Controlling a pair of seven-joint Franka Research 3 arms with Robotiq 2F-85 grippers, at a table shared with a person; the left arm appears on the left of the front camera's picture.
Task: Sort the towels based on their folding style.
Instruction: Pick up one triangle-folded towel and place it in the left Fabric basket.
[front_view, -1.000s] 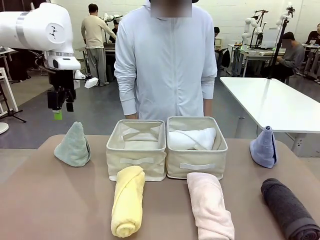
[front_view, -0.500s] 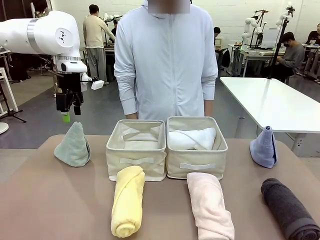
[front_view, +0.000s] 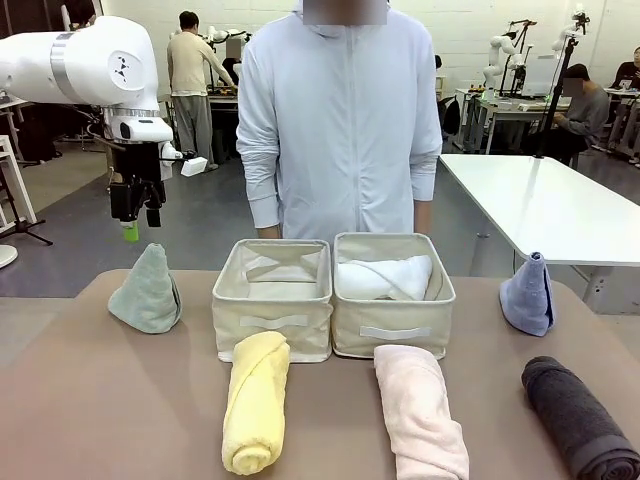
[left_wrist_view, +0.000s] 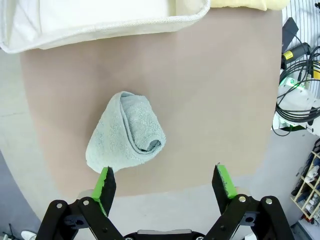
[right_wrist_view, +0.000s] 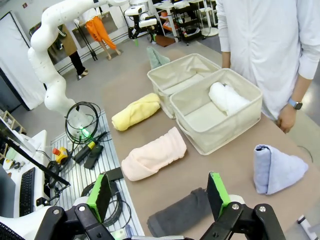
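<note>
Spread wide and empty, the left tool (front_view: 132, 230) hangs above the sage-green terry cone (front_view: 147, 292) at the worktop's (front_view: 120, 400) ten o'clock; the right tool (right_wrist_view: 157, 186), equally wide and empty, overlooks the dark grey roll (right_wrist_view: 180, 215).

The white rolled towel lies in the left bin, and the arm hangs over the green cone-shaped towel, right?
Not quite: the front view shows the white rolled towel in the right bin, not the left bin. The left gripper does hang, open, over the green cone-shaped towel.

Grey floor (front_view: 200, 215), white side table (front_view: 540, 205)
</note>
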